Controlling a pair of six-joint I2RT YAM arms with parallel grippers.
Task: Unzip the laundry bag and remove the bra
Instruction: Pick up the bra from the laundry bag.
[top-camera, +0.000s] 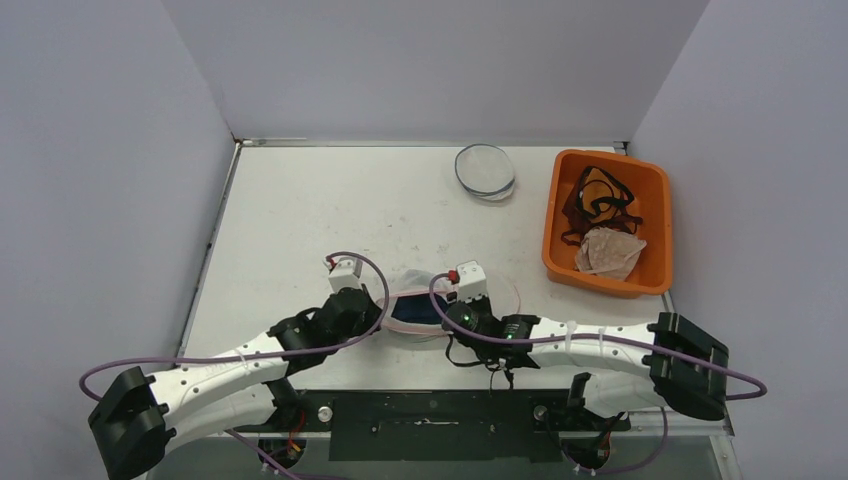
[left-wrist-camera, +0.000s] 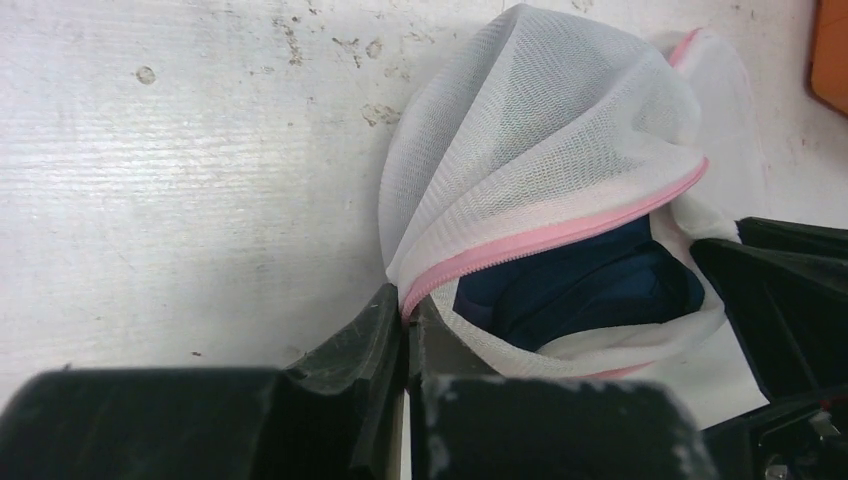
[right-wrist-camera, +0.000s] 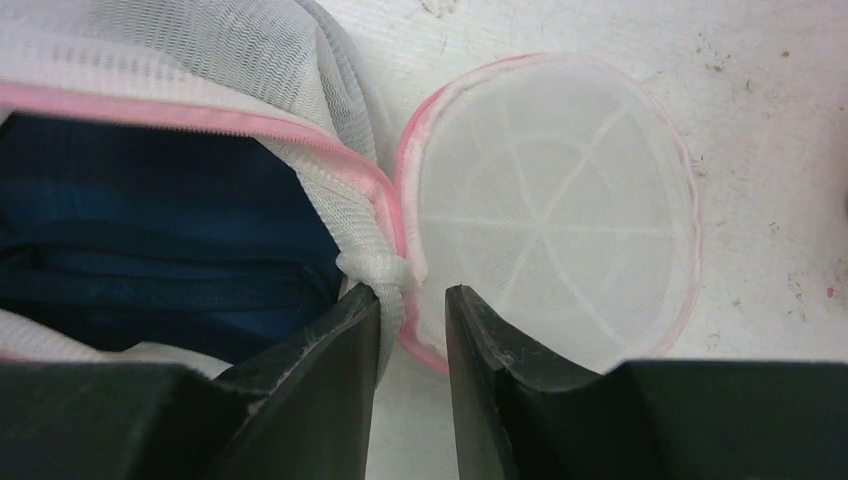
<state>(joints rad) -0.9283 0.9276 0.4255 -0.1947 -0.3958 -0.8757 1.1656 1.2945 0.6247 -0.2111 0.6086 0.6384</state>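
The white mesh laundry bag (top-camera: 413, 287) with its pink zipper lies between my two grippers near the table's front edge. Its mouth gapes, and the navy blue bra (left-wrist-camera: 590, 290) shows inside, also in the right wrist view (right-wrist-camera: 150, 220). My left gripper (left-wrist-camera: 408, 305) is shut on the pink zipper edge at the bag's left end (left-wrist-camera: 540, 130). At the other end, my right gripper (right-wrist-camera: 412, 295) straddles the bunched mesh rim; its jaws stand narrowly apart and the mesh touches only the left finger (right-wrist-camera: 340, 330). The bag's round end flap (right-wrist-camera: 555, 210) lies flat on the table.
An orange bin (top-camera: 556, 205) at the right holds a dark strappy garment and a pale one. A round mesh pouch (top-camera: 485, 168) sits near the back wall. Walls close in the table on the left, back and right.
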